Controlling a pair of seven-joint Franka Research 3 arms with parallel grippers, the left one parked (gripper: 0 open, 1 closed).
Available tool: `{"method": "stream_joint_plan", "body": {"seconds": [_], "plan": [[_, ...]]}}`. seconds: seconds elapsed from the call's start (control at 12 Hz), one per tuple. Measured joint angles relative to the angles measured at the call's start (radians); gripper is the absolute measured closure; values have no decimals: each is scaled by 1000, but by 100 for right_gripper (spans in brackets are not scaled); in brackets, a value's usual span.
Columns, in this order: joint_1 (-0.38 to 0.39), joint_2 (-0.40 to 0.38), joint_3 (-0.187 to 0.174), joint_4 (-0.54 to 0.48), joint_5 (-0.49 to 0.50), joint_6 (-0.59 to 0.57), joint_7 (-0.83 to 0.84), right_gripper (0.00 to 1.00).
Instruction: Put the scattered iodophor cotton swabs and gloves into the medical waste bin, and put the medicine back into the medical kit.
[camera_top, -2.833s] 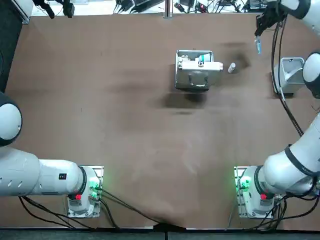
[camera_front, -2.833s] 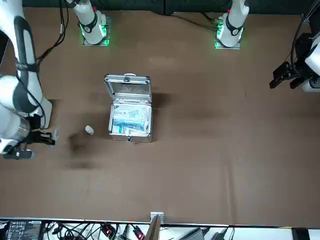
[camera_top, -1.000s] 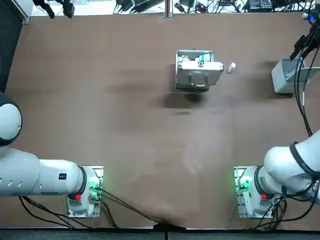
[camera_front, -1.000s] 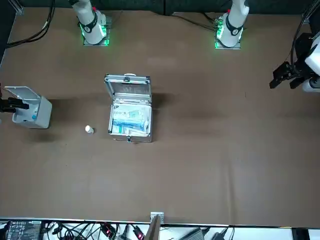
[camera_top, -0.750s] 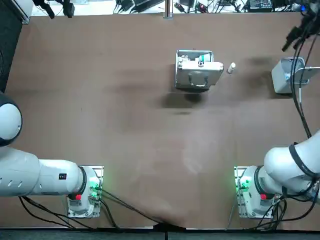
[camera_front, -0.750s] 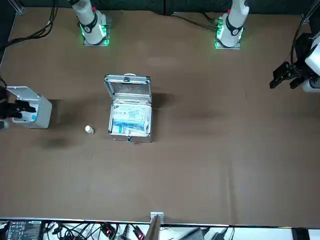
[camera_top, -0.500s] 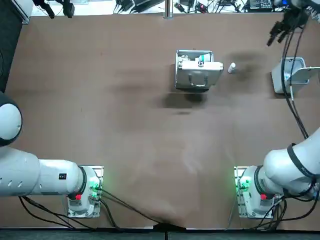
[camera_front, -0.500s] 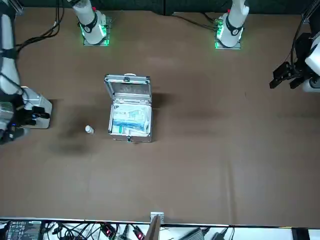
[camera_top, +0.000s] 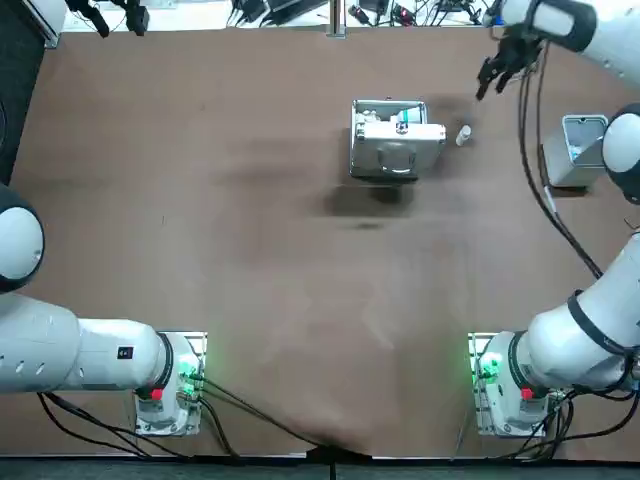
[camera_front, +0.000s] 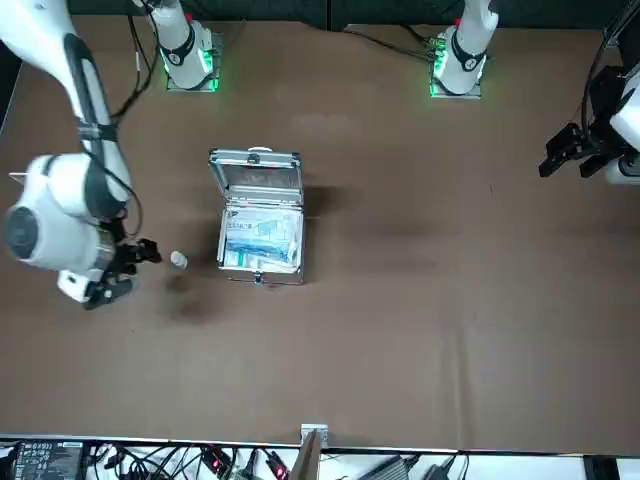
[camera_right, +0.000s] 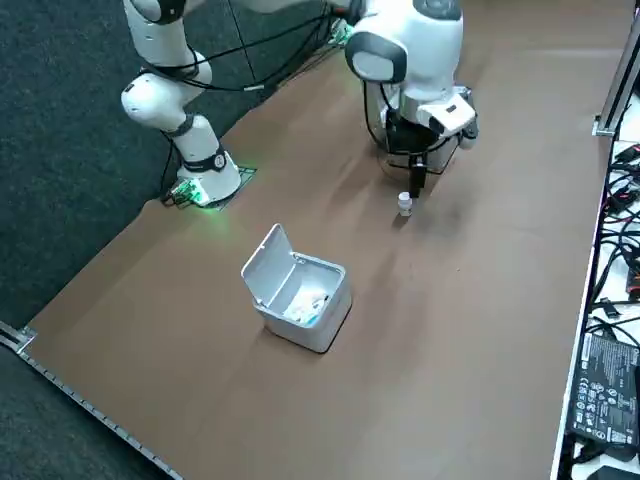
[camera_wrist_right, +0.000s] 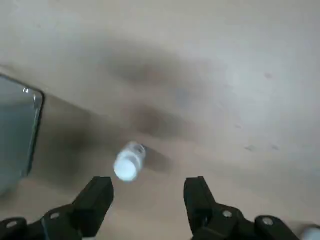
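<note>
A small white medicine bottle (camera_top: 463, 135) stands on the table just beside the open silver medical kit (camera_top: 393, 140); it also shows in the front view (camera_front: 178, 260) and the side view (camera_right: 404, 205). My right gripper (camera_top: 485, 82) hovers open and empty above and a little beyond the bottle. In the wrist view the bottle (camera_wrist_right: 129, 161) lies just ahead of my spread fingers (camera_wrist_right: 95, 199), nearer one of them, with the kit's corner (camera_wrist_right: 17, 130) at the edge. The grey waste bin (camera_right: 297, 290) stands open with pale and blue items inside.
The bin (camera_top: 580, 150) sits near the table's right edge in the top view. The kit (camera_front: 258, 225) holds blue-and-white packets, its lid raised. The arm's bulk (camera_front: 60, 225) hides the bin in the front view. Cables and a metal post line the far edge.
My right gripper carried a blue item to the bin, then swung away empty from the bin towards the bottle by the kit. Bottle and kit have not moved.
</note>
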Motion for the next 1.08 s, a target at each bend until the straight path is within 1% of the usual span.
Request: {"method": "stream_joint_plan", "body": {"seconds": [0.17, 0.33, 0.67, 1.0, 1.08], "plan": [[37, 13, 0, -75, -1, 106, 72, 12], [63, 17, -1, -133, -2, 170, 122, 11], [69, 17, -11, -196, -3, 215, 138, 8], [69, 18, -16, -237, -3, 273, 138, 11], [69, 18, -16, -241, -3, 276, 139, 14]]}}
